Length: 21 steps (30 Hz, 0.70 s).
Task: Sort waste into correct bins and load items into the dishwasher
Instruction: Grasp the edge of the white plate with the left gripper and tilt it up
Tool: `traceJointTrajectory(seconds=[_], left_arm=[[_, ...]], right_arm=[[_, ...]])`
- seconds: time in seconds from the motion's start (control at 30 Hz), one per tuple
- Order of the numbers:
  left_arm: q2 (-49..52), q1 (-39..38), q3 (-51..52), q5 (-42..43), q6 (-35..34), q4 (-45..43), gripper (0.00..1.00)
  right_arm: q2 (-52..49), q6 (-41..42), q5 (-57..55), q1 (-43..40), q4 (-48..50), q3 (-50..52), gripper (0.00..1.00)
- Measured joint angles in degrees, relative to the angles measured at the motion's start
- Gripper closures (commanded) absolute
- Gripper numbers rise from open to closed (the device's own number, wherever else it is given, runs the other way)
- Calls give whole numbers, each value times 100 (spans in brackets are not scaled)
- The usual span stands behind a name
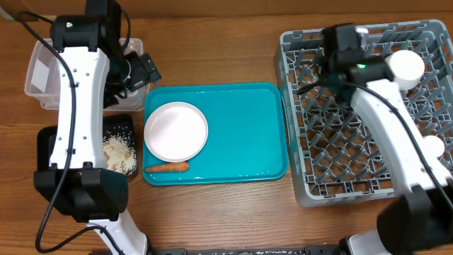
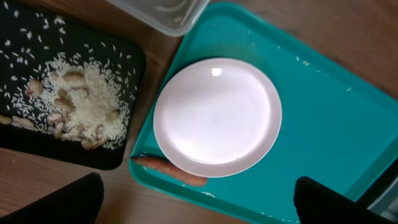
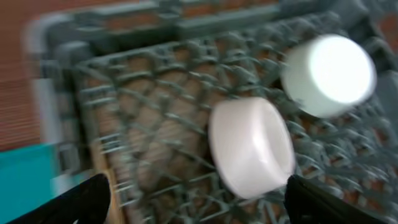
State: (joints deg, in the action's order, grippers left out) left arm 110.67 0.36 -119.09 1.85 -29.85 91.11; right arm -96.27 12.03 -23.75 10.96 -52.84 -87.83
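Note:
The pale pink plate (image 1: 175, 131) (image 2: 217, 117) lies on the teal tray (image 1: 248, 134). An orange carrot (image 1: 167, 168) (image 2: 171, 169) lies at the plate's near edge. My left gripper (image 1: 145, 71) (image 2: 199, 205) hovers open above the plate, holding nothing. Rice scraps (image 2: 81, 106) sit in the black tray (image 1: 120, 127). The clear tub (image 1: 49, 71) stands behind it. In the grey dish rack (image 1: 368, 127) a small pink bowl (image 3: 252, 146) lies on its side beside a white cup (image 1: 407, 67) (image 3: 328, 67). My right gripper (image 1: 333, 71) (image 3: 205, 202) hangs open over the bowl, apart from it.
A second white dish (image 1: 432, 147) rests in the rack's right side, partly behind my right arm. The teal tray's right half (image 2: 336, 124) is bare. Bare wooden table (image 1: 212, 42) lies behind the tray. The right wrist view is blurred.

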Motion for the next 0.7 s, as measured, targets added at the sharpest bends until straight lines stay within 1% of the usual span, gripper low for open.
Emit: traceJointTrajectory(seconds=[0.1, 0.17, 0.27, 0.33, 0.43, 0.53, 0.6, 0.67, 0.7], left_arm=[[0, -164, 457, 2, 0, -199, 5], [0, -358, 861, 26, 2, -485, 6], [0, -664, 1414, 109, 2, -955, 14], [0, -905, 1803, 155, 11, -1344, 22], [0, -1207, 2282, 216, 11, -1790, 27], [0, -1488, 2806, 234, -4, -2243, 41], [0, -1644, 3134, 247, -22, -2511, 61], [2, -1786, 3429, 267, -81, -2850, 75], [2, -1832, 3523, 262, -76, -2970, 80]], right_arm=[[216, -352, 1023, 2, 4, -57, 14], [219, -490, 1626, 2, -31, -57, 14], [179, -614, 2166, 2, -33, -57, 14], [179, -649, 2387, 2, -50, -57, 14], [179, -678, 2544, 2, -101, -57, 15], [179, -699, 2649, 2, -166, -57, 16], [179, -715, 2680, 2, -232, -57, 16], [179, -719, 2693, 2, -254, -57, 17], [179, -719, 2697, 2, -256, -57, 17]])
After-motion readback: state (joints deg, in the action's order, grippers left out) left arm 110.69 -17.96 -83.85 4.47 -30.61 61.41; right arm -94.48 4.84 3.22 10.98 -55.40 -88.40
